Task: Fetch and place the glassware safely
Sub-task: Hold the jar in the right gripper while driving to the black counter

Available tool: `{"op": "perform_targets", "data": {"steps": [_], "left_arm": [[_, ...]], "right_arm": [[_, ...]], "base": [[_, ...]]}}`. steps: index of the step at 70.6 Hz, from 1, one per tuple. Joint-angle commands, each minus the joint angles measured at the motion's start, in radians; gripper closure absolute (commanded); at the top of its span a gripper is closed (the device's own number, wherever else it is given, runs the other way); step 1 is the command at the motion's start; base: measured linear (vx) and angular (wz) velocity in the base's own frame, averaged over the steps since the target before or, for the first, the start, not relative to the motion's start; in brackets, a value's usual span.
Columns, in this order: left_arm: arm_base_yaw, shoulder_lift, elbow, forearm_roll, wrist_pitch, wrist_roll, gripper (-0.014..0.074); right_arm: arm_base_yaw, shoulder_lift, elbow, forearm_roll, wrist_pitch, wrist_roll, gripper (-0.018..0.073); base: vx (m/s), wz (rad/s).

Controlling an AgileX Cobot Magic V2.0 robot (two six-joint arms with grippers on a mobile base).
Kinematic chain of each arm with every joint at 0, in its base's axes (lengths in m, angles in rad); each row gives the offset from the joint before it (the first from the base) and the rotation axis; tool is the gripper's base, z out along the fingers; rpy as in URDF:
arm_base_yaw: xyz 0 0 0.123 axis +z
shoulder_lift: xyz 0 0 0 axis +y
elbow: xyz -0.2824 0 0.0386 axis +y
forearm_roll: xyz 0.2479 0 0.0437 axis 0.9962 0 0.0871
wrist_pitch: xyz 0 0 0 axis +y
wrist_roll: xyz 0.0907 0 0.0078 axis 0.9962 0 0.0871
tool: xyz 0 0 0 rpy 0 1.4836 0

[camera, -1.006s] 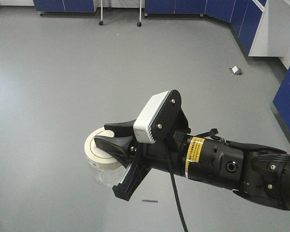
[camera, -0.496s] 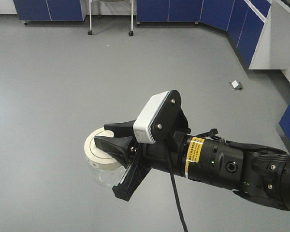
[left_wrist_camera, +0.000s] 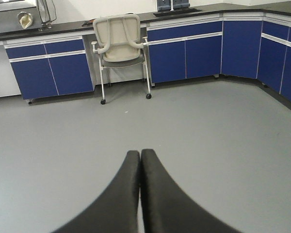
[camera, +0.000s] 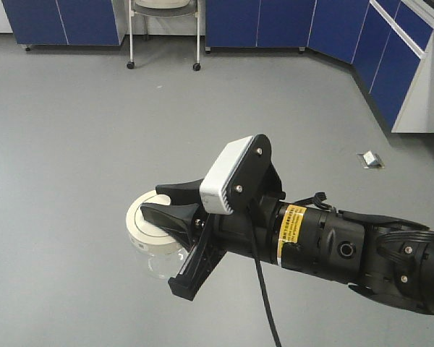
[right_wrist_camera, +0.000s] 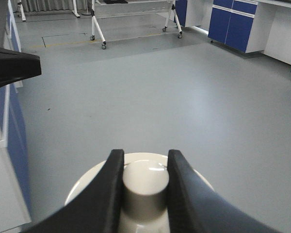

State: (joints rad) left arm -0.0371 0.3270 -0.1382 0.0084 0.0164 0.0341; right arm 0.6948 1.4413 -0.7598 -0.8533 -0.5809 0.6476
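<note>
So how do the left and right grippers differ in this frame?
The right gripper is shut on the lid knob of the glass jar; the left gripper holds nothing. The right's fingers sit apart around the knob; the left's touch. Both have black curved fingers.

floor [camera: 94,130]: open ahead | back wall: chair [left_wrist_camera: 119,36] before blue cabinets [left_wrist_camera: 184,53] | right: cabinets continue

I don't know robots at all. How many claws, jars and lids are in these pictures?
grippers: 2, the left gripper and the right gripper
glass jar: 1
lid: 1
total: 4
</note>
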Motion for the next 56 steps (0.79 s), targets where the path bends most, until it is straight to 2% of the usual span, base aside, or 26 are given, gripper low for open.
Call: {"op": "perform_targets", "data": {"steps": [1, 56], "left_arm": [[0.001, 0.007, -0.025, -0.008, -0.079, -0.002, 0.0603], [0.001, 0.007, -0.025, -0.008, -0.079, -0.002, 0.0603]], "right_arm": [[-0.002, -0.041, -0.031, 0.032, -0.086, -0.003, 0.0563], [-0.002, -0.041, -0.031, 0.032, -0.085, -0.003, 0.0563]], "base": [[0.54, 0.01], [0.56, -0.01]]}}
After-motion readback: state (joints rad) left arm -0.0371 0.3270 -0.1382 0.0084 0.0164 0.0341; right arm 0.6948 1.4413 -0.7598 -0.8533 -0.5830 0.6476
